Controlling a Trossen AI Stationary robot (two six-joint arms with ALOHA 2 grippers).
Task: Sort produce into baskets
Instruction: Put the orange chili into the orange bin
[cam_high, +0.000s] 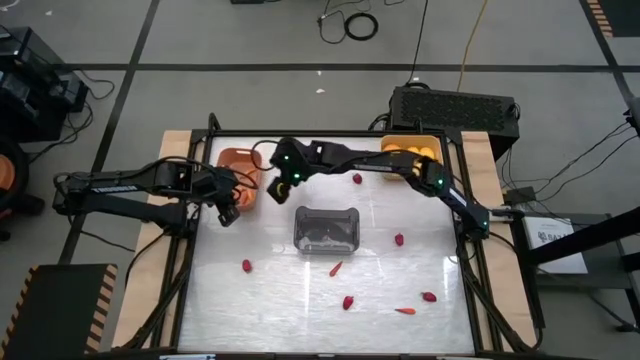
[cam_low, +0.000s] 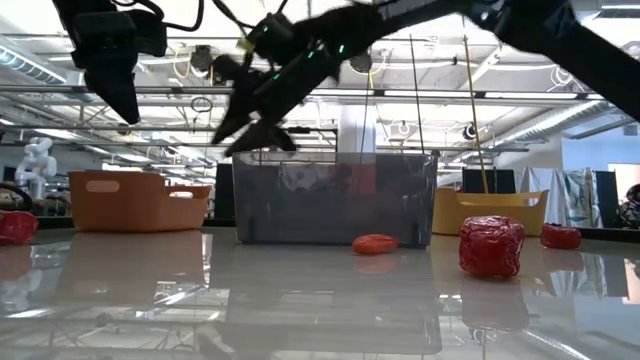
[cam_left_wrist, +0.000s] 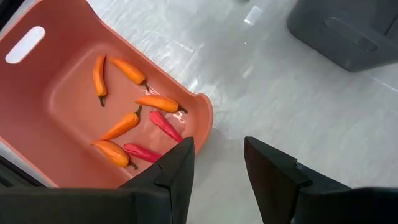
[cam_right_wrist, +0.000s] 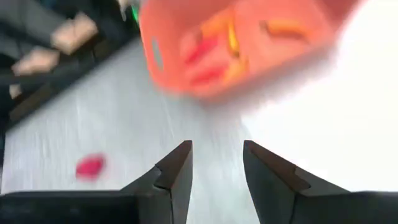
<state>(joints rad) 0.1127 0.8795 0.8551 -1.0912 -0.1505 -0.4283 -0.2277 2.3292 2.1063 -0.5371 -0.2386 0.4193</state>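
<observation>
Right gripper (cam_high: 283, 186) open, empty beside terracotta basket (cam_high: 240, 160); contents blurred, perhaps peppers

Robotics lab — cabled floor (cam_high: 350, 25), ceiling trusses (cam_low: 560, 95)

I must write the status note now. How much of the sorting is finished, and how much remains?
Partly done. Done: several pepper-like pieces lie in the terracotta basket, and the yellow basket holds fruit. In hand: nothing; the right claw hangs open and empty beside the terracotta basket, the left claw open nearby. Left: about seven red and orange pieces lie scattered on the table.
</observation>
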